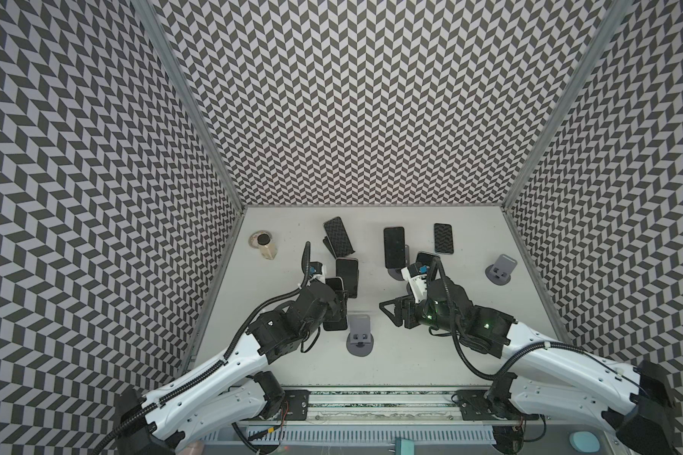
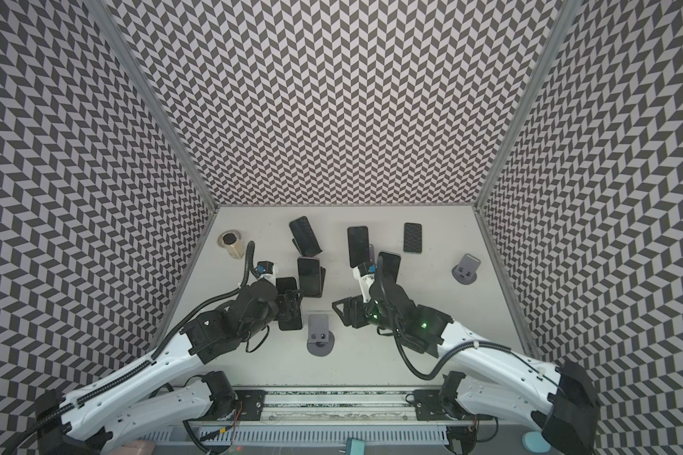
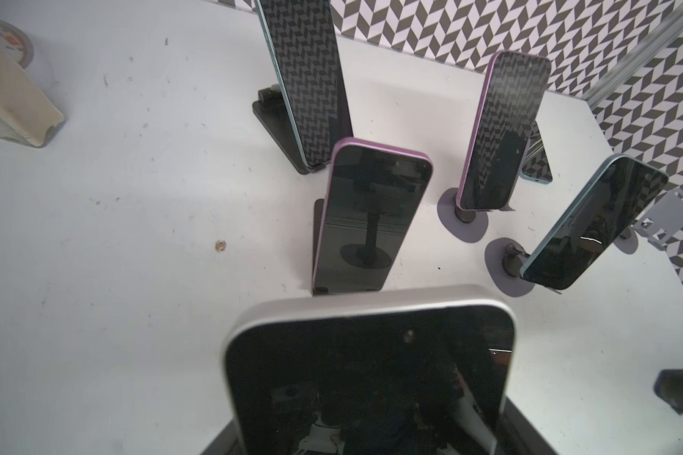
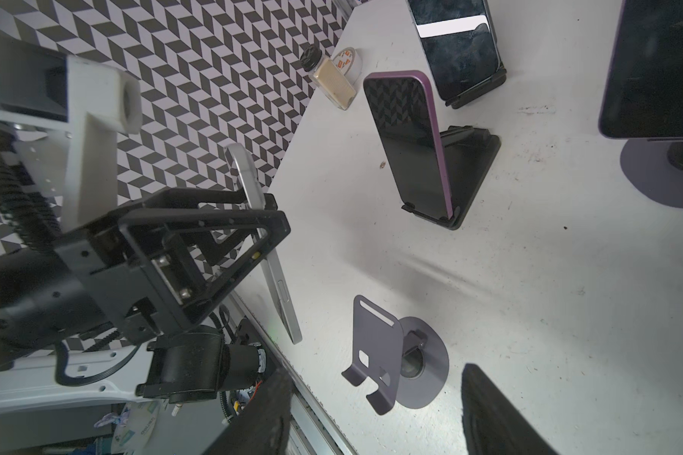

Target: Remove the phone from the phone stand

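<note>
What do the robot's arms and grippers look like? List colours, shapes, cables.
The left arm and right arm have white shells, black joints and ribbed black cables. The left gripper and right gripper are black triangular frames. Green lights glow on the right arm.

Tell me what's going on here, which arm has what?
The left pincer is clamped on a silver-edged phone and holds it in the air beside an empty grey stand near the front of the table. The right pincer hangs open and empty on that stand's other side. Other phones sit on stands farther back.
</note>
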